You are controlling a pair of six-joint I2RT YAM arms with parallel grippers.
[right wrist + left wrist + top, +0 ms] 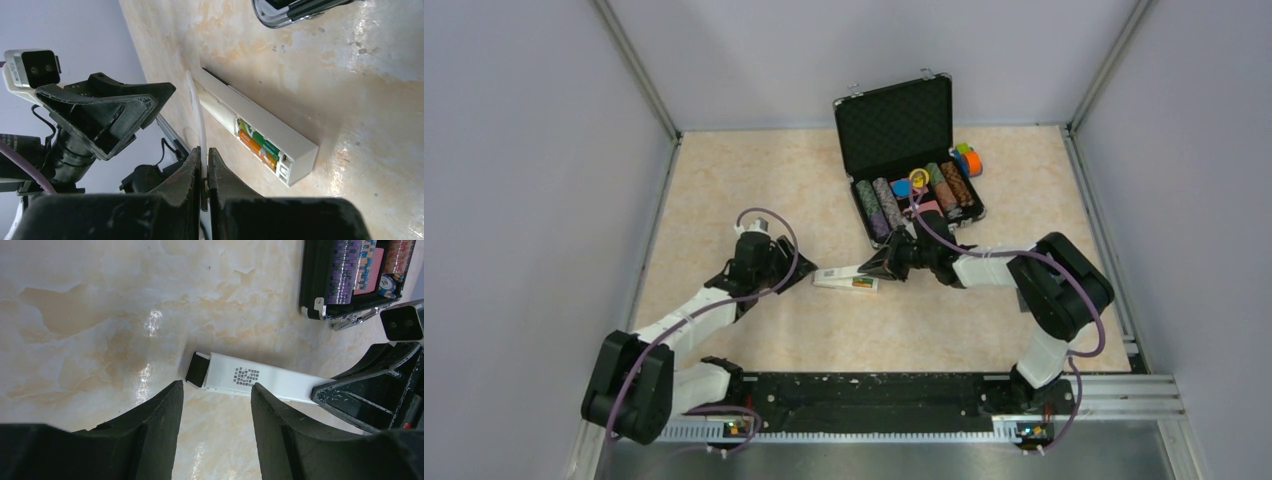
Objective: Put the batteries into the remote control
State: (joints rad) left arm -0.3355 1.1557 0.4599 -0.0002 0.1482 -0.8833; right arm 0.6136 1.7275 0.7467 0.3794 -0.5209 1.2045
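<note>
Bolted along the near edge, the left arm [674,330] and the right arm [1054,290] are reaching inward over the pale marbled desk [754,180], their tips meeting around its middle. At the far side, a black case [894,125] is standing with its lid raised, and rows of poker chips [884,205] are sitting in its tray. A few bright toy pieces [969,160] are lying just beside its right end.

Between the two arms, the remote control [280,380] is lying flat on the desk, a slim white bar with a dark end piece [198,369]. The left tool [216,387] is hovering at that dark end with its jaws standing partly apart and nothing between them. One fingertip is overlapping the remote's near edge in the left wrist view, though whether it is touching cannot be told.

The right tool [204,149] is working at the other end with its jaws drawn almost together, pinching a thin white strip [196,105]. This strip is running from between the fingers toward the remote's far end, just beside the body.

An open compartment in the remote is facing the right tool, and the batteries [257,145] are sitting inside it side by side, one green and one orange-brown.
</note>
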